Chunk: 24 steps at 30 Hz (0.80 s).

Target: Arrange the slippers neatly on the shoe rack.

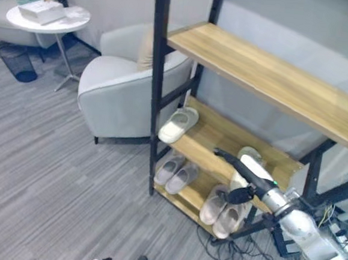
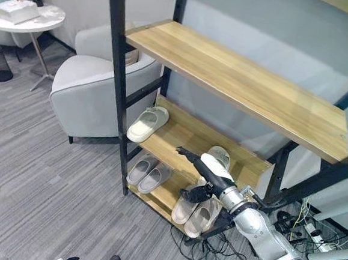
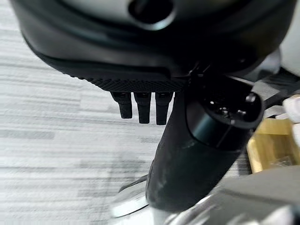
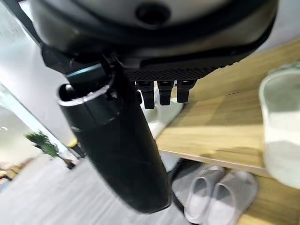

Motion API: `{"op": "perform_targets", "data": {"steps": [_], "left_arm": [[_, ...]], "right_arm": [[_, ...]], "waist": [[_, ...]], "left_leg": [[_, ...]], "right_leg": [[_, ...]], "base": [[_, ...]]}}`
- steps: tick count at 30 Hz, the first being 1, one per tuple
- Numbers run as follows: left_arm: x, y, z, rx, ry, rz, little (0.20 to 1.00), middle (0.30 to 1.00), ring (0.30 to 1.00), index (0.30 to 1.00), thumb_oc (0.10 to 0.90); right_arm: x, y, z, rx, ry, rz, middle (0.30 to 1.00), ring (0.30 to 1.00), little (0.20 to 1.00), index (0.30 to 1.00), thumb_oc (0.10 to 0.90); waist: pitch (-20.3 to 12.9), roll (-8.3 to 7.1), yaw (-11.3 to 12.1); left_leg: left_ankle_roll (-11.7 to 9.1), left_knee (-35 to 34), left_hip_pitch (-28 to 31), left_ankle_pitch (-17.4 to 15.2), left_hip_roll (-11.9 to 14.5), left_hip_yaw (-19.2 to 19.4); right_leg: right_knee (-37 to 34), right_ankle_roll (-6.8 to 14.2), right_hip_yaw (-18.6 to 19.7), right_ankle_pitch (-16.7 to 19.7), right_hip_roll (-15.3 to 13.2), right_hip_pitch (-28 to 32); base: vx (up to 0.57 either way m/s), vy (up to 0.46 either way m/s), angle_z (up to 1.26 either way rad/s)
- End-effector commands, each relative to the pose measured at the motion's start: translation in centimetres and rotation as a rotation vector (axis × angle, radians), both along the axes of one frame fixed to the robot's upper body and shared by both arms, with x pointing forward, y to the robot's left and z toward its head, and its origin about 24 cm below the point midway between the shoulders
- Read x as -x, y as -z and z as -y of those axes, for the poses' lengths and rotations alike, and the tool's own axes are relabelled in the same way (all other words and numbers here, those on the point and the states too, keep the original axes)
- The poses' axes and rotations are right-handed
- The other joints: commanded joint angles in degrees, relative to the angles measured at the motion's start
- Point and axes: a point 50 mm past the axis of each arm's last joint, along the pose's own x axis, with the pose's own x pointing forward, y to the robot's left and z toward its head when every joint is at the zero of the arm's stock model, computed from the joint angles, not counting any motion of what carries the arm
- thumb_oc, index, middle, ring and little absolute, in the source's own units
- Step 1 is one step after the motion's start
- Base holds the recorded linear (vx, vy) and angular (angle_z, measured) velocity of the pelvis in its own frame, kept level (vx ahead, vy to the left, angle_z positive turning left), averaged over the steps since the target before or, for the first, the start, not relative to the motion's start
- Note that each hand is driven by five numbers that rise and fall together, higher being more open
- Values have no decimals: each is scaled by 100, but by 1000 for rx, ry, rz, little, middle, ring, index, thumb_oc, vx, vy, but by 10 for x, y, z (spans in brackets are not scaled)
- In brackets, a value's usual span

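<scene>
The shoe rack has a black frame and wooden shelves. On its middle shelf a pale slipper lies at the left end and a second pale slipper at the right end. My right hand reaches over that shelf just in front of the second slipper, fingers straight, holding nothing. A grey pair and a beige pair sit on the bottom shelf. My left hand hangs over the grey floor, fingers relaxed and empty.
A grey armchair stands right against the rack's left post. A round white side table is further back left. The wide upper shelf overhangs the middle one. Loose cables lie on the floor under the rack's right end.
</scene>
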Motion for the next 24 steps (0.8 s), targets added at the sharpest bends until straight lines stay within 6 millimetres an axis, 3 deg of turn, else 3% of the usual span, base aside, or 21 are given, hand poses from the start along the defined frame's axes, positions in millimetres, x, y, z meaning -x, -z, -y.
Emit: {"op": "perform_targets", "data": {"steps": [1, 10, 13, 18, 24], "left_arm": [[-4, 4, 16, 63, 17, 12, 900, 900, 900, 900, 800], [-2, 3, 20, 92, 9, 30, 900, 900, 900, 900, 800], [-3, 1, 23, 110, 5, 51, 900, 900, 900, 900, 800], [-2, 0, 24, 122, -4, 67, 900, 900, 900, 900, 800], [-8, -5, 26, 157, 8, 111, 900, 900, 900, 900, 800]], "right_arm": [[-30, -65, 19, 59, 89, 307, 900, 900, 900, 900, 800], [-59, -72, 50, 155, 276, 322, 900, 900, 900, 900, 800], [-71, -84, 59, 162, 335, 349, 900, 900, 900, 900, 800], [-79, -96, 65, 171, 377, 376, 900, 900, 900, 900, 800], [-87, -103, 88, 283, 464, 346, 900, 900, 900, 900, 800]], "waist": [[-176, 250, 285], [-130, 271, 427], [-117, 301, 467], [-99, 335, 473], [-77, 363, 477]], "left_leg": [[77, 356, 300, -685, 95, -191], [165, 441, 174, -748, -73, -241], [193, 453, 99, -740, -147, -269], [208, 442, 31, -720, -201, -300], [217, 456, -77, -700, -259, -337]], "right_leg": [[815, 447, 327, -182, -191, -140], [847, 521, 327, -44, -313, -223], [855, 556, 308, 42, -376, -255], [841, 574, 301, 87, -402, -312], [823, 603, 276, 173, -442, -372]], "base": [[37, 72, 13], [15, 57, 9], [1, 66, 3], [-6, 23, 1], [-7, 18, 3]]}}
